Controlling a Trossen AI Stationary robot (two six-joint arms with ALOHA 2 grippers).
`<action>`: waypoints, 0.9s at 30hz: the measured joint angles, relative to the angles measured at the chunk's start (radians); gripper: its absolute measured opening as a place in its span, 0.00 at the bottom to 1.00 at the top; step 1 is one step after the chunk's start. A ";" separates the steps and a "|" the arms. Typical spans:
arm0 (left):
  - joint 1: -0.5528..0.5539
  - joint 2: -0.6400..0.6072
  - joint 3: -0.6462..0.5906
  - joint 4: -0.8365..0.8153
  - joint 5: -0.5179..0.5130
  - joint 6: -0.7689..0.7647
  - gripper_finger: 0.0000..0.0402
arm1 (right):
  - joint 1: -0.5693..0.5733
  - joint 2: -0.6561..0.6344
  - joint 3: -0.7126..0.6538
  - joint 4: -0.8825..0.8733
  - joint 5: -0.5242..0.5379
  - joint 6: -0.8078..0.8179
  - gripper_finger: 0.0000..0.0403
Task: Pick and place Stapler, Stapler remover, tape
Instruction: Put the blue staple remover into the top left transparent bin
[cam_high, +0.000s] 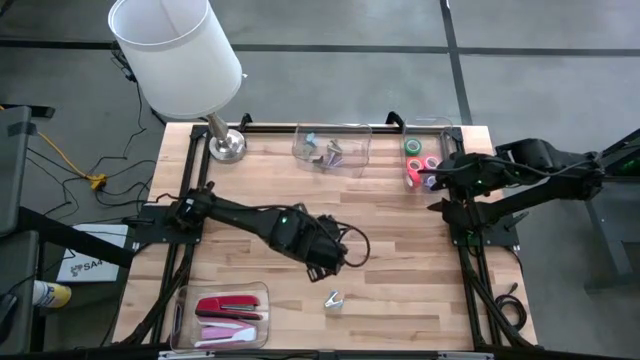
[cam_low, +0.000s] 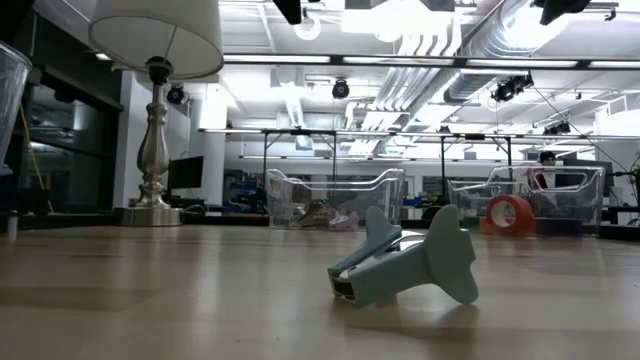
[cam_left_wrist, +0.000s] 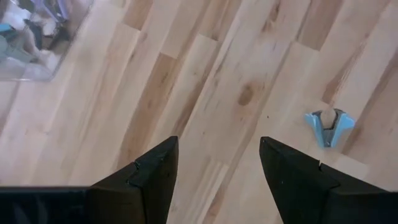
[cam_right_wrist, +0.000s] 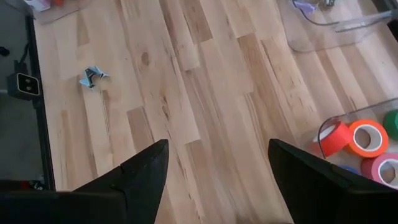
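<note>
A pale blue stapler remover (cam_high: 333, 299) lies on the bare wood near the table's front edge; it also shows in the low view (cam_low: 405, 265) and both wrist views (cam_left_wrist: 329, 126) (cam_right_wrist: 92, 77). My left gripper (cam_high: 332, 262) hangs open well above and behind it, with nothing between its fingers (cam_left_wrist: 217, 168). Red and pink staplers (cam_high: 228, 306) lie in a clear bin at the near left. Tape rolls (cam_right_wrist: 367, 140) in orange, pink and green sit in a clear bin at the far right, below my open, empty right gripper (cam_high: 432, 185).
A clear bin (cam_high: 335, 150) at the far middle holds several more stapler removers. A white-shaded lamp (cam_high: 178, 50) on a metal foot (cam_high: 227, 145) stands at the far left corner. Bare wood spans the table's middle.
</note>
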 joint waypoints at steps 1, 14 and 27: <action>-0.006 0.000 0.000 0.000 -0.011 -0.003 0.55 | 0.000 -0.002 0.000 -0.006 0.000 0.005 0.66; -0.072 -0.002 -0.189 0.013 0.038 -0.131 0.55 | 0.000 -0.025 0.000 -0.041 0.000 0.035 0.66; -0.131 -0.005 -0.308 0.098 0.020 -0.206 0.55 | 0.000 -0.025 0.000 -0.041 -0.013 0.032 0.66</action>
